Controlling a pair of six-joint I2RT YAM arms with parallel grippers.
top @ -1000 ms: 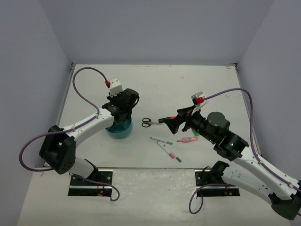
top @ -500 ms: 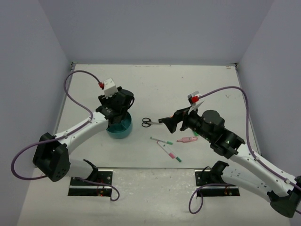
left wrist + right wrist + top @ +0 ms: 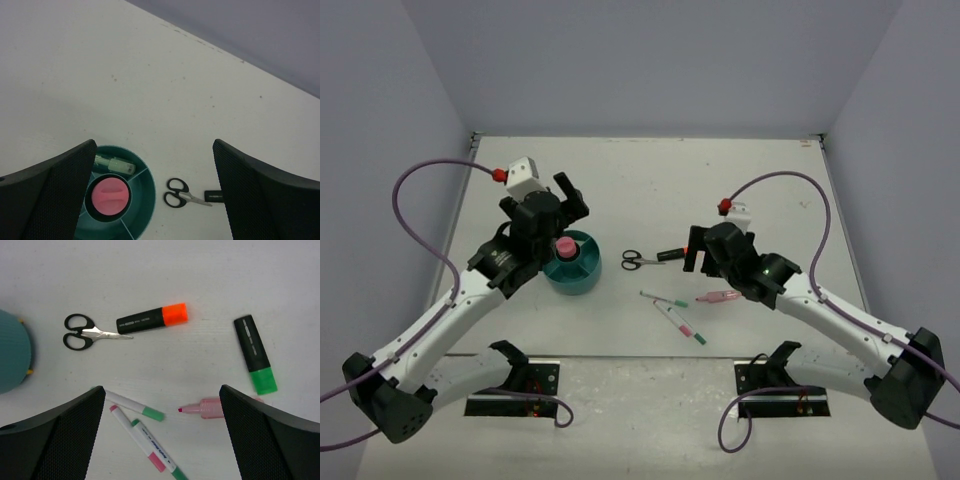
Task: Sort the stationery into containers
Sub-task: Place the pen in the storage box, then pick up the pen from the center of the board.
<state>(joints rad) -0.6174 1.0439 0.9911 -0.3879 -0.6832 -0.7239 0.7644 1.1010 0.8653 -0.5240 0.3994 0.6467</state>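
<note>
We see the left gripper and right gripper both wide open and empty, the organizer at the left wrist view's lower left with a pink tube in its centre, scissors and highlighters on the table, their print unreadable.

The round teal organizer stands upright on the surface, divided into a central well and outer wedge compartments. A round pink-topped item stands in the central well, and a pale cylindrical piece lies in one outer compartment. The black-handled scissors lie flat just right of the organizer, blades together, handles toward it. The orange-capped highlighter lies beyond them, its black end just beside the blade tip. The green-capped highlighter lies farther right still. Right of the organizer and nearer the arm bases, two green-capped white pens and a pink-capped white pen lie slanted side by side. The pink tube lies flat past them.
</note>
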